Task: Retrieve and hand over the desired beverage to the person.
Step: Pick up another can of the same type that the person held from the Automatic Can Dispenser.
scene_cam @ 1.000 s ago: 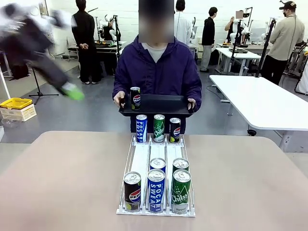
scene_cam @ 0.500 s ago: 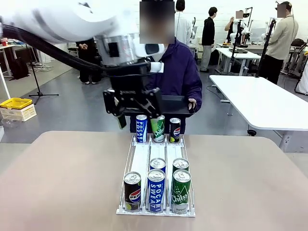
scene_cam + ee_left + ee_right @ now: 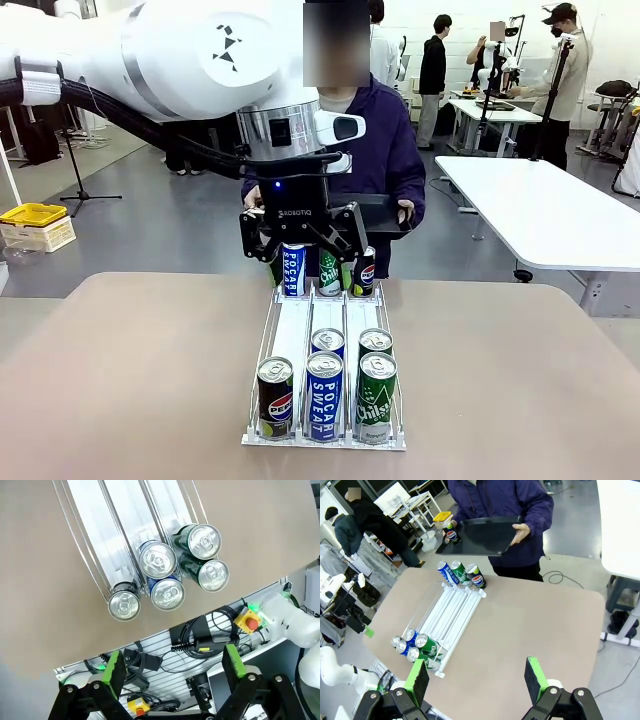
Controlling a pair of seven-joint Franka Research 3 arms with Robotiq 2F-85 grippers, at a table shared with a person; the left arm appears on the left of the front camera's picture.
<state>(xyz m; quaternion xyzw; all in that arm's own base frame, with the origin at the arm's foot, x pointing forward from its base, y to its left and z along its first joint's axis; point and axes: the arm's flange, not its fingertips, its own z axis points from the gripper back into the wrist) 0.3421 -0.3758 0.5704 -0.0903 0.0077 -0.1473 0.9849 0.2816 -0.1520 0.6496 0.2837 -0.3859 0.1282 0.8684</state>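
Inspecting the can rack (image 3: 290, 330), we are finding the left pincer (image 3: 310, 266) spread high up by its near end, the right pincer (image 3: 477, 679) likewise spread.

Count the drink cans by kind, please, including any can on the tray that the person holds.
Black Pepsi cans: 3 (one stands on the tray)
Blue Pocari Sweat cans: 3
Green cans: 3
Total: 9
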